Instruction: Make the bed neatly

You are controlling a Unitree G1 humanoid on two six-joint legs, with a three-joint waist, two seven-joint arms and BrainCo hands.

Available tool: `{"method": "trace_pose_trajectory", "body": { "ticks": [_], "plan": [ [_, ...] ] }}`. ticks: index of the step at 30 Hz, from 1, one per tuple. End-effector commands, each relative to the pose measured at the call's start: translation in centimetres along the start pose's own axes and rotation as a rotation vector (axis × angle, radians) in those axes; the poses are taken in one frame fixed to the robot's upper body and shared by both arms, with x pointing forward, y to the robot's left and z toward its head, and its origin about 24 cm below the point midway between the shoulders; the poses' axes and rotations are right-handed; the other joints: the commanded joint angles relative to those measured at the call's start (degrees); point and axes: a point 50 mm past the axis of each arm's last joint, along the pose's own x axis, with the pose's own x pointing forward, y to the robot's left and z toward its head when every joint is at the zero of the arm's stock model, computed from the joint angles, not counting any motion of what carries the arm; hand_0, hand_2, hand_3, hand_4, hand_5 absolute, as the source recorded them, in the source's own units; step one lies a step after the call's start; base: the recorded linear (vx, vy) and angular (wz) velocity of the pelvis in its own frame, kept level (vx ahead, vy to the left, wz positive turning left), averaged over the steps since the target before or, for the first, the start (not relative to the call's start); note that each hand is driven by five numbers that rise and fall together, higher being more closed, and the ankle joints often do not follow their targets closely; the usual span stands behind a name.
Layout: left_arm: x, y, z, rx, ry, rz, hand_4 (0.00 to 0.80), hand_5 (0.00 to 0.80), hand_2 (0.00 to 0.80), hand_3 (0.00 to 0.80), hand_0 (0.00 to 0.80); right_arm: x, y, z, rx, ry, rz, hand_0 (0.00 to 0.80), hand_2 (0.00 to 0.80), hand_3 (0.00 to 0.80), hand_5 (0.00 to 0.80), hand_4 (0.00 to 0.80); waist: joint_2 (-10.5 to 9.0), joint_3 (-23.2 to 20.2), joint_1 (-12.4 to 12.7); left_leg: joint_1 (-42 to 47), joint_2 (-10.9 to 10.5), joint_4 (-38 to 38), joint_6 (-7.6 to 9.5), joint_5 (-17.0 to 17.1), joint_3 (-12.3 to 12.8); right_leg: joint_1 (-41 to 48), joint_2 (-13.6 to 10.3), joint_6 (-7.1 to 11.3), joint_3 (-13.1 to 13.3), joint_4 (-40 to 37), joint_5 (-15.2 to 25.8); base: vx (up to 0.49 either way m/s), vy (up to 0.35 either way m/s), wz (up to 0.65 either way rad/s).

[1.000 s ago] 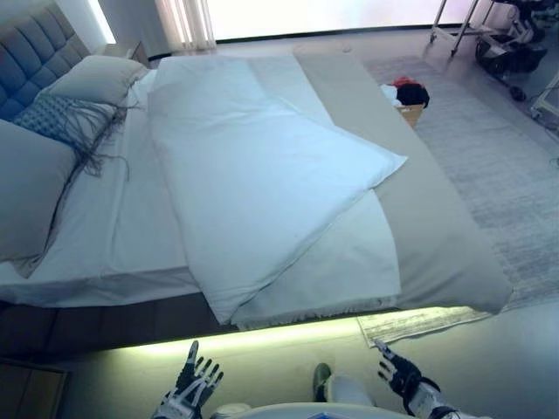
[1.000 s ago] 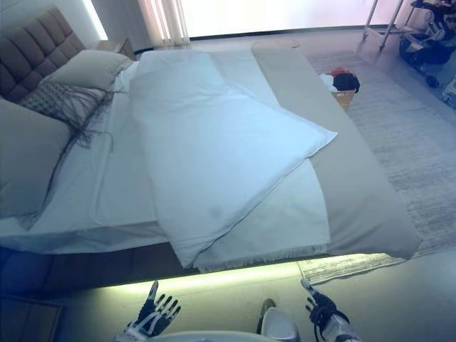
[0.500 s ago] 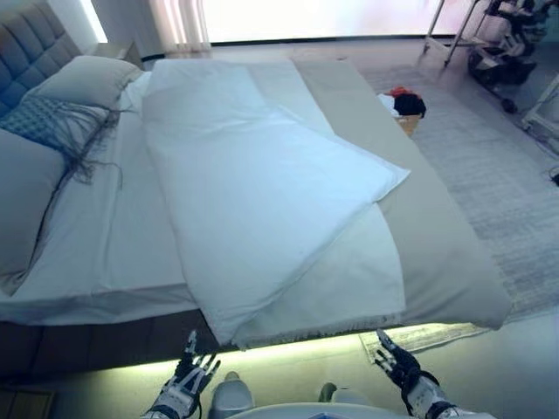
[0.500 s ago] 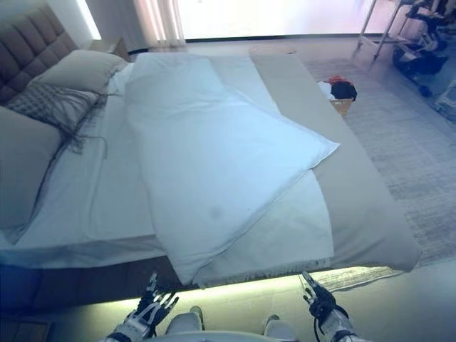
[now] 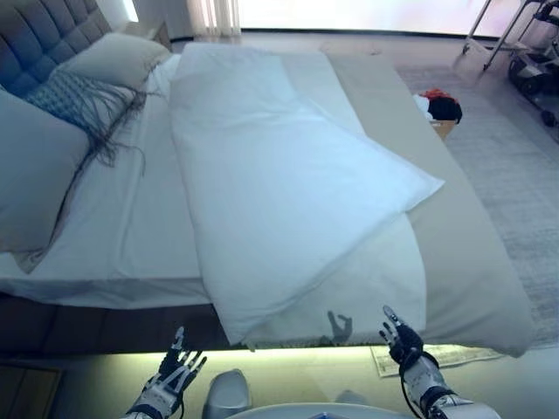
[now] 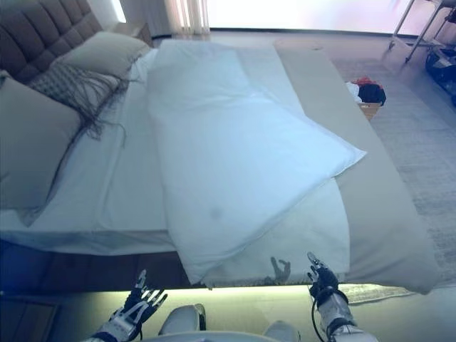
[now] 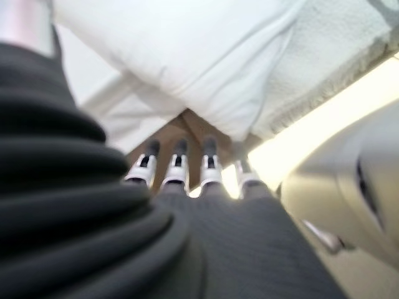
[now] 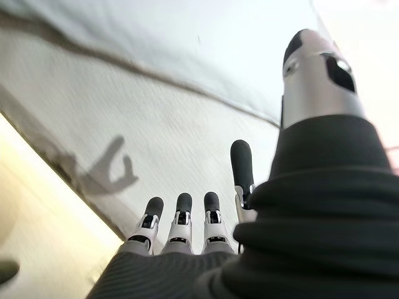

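A white duvet (image 5: 279, 183) lies skewed across the bed, one corner (image 5: 234, 332) hanging over the near edge and another corner (image 5: 428, 185) pointing right. Under it a beige blanket (image 5: 454, 253) covers the right part of the bed. The white sheet (image 5: 122, 236) shows bare on the left. Pillows (image 5: 113, 59) and a grey fringed cushion (image 5: 74, 96) lie by the tufted headboard (image 5: 44, 35). My left hand (image 5: 170, 380) is open, low before the bed's near edge, left of the duvet corner. My right hand (image 5: 400, 342) is open, close to the blanket's hanging edge (image 8: 93, 156).
A box with red and dark clothes (image 5: 441, 106) stands on the grey rug (image 5: 515, 175) right of the bed. A metal frame on legs (image 5: 515, 35) stands at the back right. A lit strip runs under the bed's near edge (image 5: 297, 353).
The whole view has shifted: the bed now sits closer and more to the right. Both hands have come nearer the bed's near edge; the right hand's shadow now falls on the white cloth left of the beige blanket.
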Motion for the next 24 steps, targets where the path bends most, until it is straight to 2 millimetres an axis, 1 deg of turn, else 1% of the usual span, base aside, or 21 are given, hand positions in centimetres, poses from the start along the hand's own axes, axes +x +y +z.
{"method": "trace_pose_trajectory", "body": {
  "ticks": [1,2,3,4,6,8,9,12,15,18,21,22,24],
  "plan": [
    [1.3,-4.8,3.3,-0.023,-0.105,-0.162,0.000,0.000,0.000,0.000,0.000,1.8,5.3,9.0,0.060,-0.217,0.085,0.000,0.000,0.000,0.000,0.000,1.40,6.37,0.07,-5.75,3.12,6.28,-0.40,-1.16,-0.99,-0.40,1.72,0.60,1.75,-9.02,9.99,-0.187,-0.178,0.59],
    [1.5,-5.8,3.6,-0.016,-0.108,-0.194,0.000,0.000,0.000,0.000,0.000,1.8,6.2,10.1,0.071,-0.240,0.102,0.000,0.000,0.000,0.000,0.000,1.33,7.33,0.26,-7.32,3.40,6.43,-1.20,-0.29,-0.96,-1.37,1.63,0.61,0.87,-8.93,9.96,-0.193,-0.148,0.73],
    [1.7,-7.0,3.9,-0.004,-0.111,-0.232,0.000,0.000,0.000,0.000,0.000,1.8,6.9,11.6,0.082,-0.269,0.119,0.000,0.000,0.000,0.000,0.000,1.59,8.76,0.59,-9.24,4.01,7.11,-2.17,0.13,-1.40,-2.50,1.81,0.67,0.23,-8.28,9.28,-0.167,-0.106,0.63],
    [1.8,-7.7,4.0,0.005,-0.115,-0.263,0.000,0.000,0.000,0.000,0.000,1.8,7.2,13.1,0.084,-0.300,0.128,0.000,0.000,0.000,0.000,0.000,1.86,9.68,0.69,-10.82,4.26,7.01,-2.68,0.83,-2.16,-3.84,2.22,0.54,0.15,-7.92,8.80,-0.125,-0.088,0.34],
    [1.9,-8.8,4.6,0.002,-0.131,-0.323,0.000,0.000,0.000,0.000,0.000,1.4,7.7,15.9,0.055,-0.364,0.138,0.000,0.000,0.000,0.000,0.000,2.18,11.26,1.08,-13.19,4.02,6.03,-3.06,2.07,-3.40,-6.97,2.40,0.38,-0.05,-6.97,8.29,-0.086,-0.050,-0.08],
    [1.9,-9.5,4.8,-0.022,-0.146,-0.357,0.000,0.000,0.000,0.000,0.000,1.0,7.7,18.1,0.024,-0.414,0.140,0.000,0.000,0.000,0.000,0.000,2.55,12.34,1.48,-14.35,3.39,4.85,-3.17,3.00,-3.99,-8.75,2.33,0.32,-0.72,-6.38,8.08,-0.020,0.004,-0.03],
    [1.8,-9.7,4.8,-0.036,-0.154,-0.364,0.000,0.000,0.000,0.000,0.000,0.8,7.8,19.2,-0.014,-0.443,0.138,0.000,0.000,0.000,0.000,0.000,2.77,12.94,1.71,-14.87,3.00,4.28,-3.19,3.35,-4.25,-9.68,2.17,0.33,-0.96,-6.06,8.05,-0.001,0.031,0.09],
    [1.8,-10.3,4.6,-0.041,-0.160,-0.388,0.000,0.000,0.000,0.000,0.000,0.0,8.4,22.2,-0.101,-0.509,0.113,0.000,0.000,0.000,0.000,0.000,3.51,14.62,2.27,-17.17,1.51,3.08,-2.85,4.26,-5.28,-13.59,1.63,0.43,-0.38,-4.07,7.78,-0.009,0.031,0.15],
    [1.8,-10.6,4.9,-0.044,-0.171,-0.403,0.000,0.000,0.000,0.000,0.000,-1.0,8.8,25.2,-0.087,-0.553,0.118,0.000,0.000,0.000,0.000,0.000,4.23,15.95,2.96,-19.27,0.37,2.66,-2.38,4.60,-5.88,-16.86,0.91,0.42,-0.12,-1.92,7.27,-0.019,0.024,0.21],
    [1.7,-10.5,4.9,-0.054,-0.182,-0.411,0.000,0.000,0.000,0.000,0.000,-2.0,9.6,27.6,-0.090,-0.587,0.125,0.000,0.000,0.000,0.000,0.000,5.23,16.76,3.52,-21.62,-0.38,3.05,-2.14,4.74,-6.31,-19.78,0.41,0.12,0.08,-0.16,6.85,-0.025,0.042,0.17],
    [1.6,-10.2,5.0,-0.075,-0.193,-0.407,0.000,0.000,0.000,0.000,0.000,-2.9,10.1,29.6,-0.079,-0.611,0.141,0.000,0.000,0.000,0.000,0.000,6.26,17.39,3.86,-23.53,-0.79,4.09,-1.91,4.52,-6.60,-22.03,-0.18,-0.21,0.39,1.77,6.21,0.018,0.059,0.15],
    [1.6,-10.0,5.0,-0.083,-0.196,-0.404,0.000,0.000,0.000,0.000,0.000,-3.2,10.3,30.1,-0.077,-0.620,0.148,0.000,0.000,0.000,0.000,0.000,6.55,17.36,4.03,-23.48,-0.74,4.77,-2.24,2.93,-7.00,-22.18,-0.19,0.32,0.89,2.85,4.62,0.092,0.064,0.13],
    [1.6,-9.9,4.8,-0.099,-0.200,-0.402,0.000,0.000,0.000,0.000,0.000,-3.9,10.6,31.3,-0.090,-0.639,0.148,0.000,0.000,0.000,0.000,0.000,7.13,17.42,4.19,-24.59,-1.17,6.07,-1.99,2.29,-7.05,-23.51,-0.46,0.11,1.18,3.86,4.25,0.063,0.076,0.17]
  ]
}}
